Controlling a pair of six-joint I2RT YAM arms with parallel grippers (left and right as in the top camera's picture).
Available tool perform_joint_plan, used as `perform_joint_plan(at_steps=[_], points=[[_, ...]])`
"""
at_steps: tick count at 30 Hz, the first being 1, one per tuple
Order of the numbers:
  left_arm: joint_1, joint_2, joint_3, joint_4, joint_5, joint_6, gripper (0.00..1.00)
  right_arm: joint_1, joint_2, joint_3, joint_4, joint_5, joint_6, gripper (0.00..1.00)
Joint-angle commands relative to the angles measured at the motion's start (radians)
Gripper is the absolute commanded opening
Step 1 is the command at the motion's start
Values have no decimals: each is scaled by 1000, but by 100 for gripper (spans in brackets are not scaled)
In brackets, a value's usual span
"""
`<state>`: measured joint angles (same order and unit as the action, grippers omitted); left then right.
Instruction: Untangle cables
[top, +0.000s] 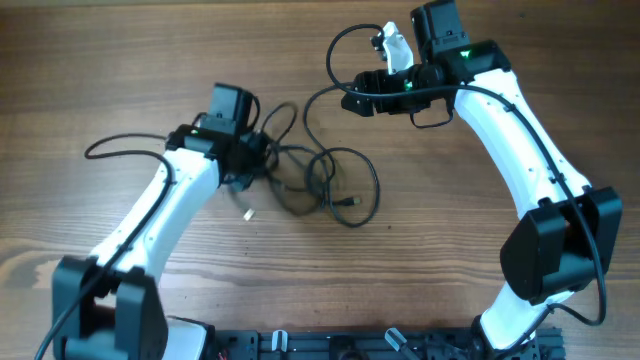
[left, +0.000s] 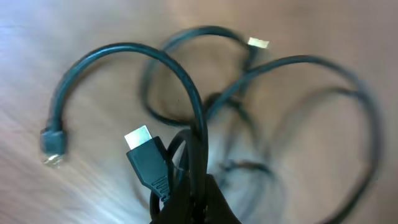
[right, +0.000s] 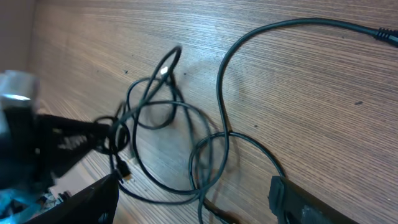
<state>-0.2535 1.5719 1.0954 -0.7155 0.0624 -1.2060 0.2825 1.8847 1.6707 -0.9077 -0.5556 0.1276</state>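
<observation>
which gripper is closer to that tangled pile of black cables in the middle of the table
Left. The left gripper sits at the left edge of the cable tangle, apparently touching it. The right gripper is up beyond the pile's upper right, toward the far edge.

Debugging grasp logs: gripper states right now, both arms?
Left gripper: shut on the cables, bundle pinched at the tangle's left edge.
Right gripper: open; one cable runs up to it.

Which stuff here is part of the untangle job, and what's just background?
Job:
- thin black cables in a looped tangle, with small plug ends
- left gripper, at the tangle's left edge
- right gripper, at a cable that runs down to the tangle

Background:
- wooden table
- thicker black robot wire by the left arm
</observation>
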Motion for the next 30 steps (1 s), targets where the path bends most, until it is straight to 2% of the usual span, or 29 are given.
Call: perform_joint_plan(at_steps=[1,6,9,14,19,24,27,30], points=[[27,-90,44,101,243,-100,4,0,-24,23,3,-45,-34,79],[58,-100,44,220,404,-167,4,0,-24,24,3,-215,-133,79],[64,-100,44,241,438,-194,4,1,-24,24,2,-313,-196,78],[64,-100,44,294,499,-194,4,19,-24,24,7,-415,-234,69],[64,-100,44,341,506,-194,4,72,-24,24,44,-429,-224,65],[64,-100,44,344,525,-194,4,112,-24,23,124,-408,-124,65],[66,-100,44,367,558,-202,4,130,-24,24,154,-372,-100,56],[78,-100,44,406,616,-267,4,143,-24,23,154,-317,-101,52]])
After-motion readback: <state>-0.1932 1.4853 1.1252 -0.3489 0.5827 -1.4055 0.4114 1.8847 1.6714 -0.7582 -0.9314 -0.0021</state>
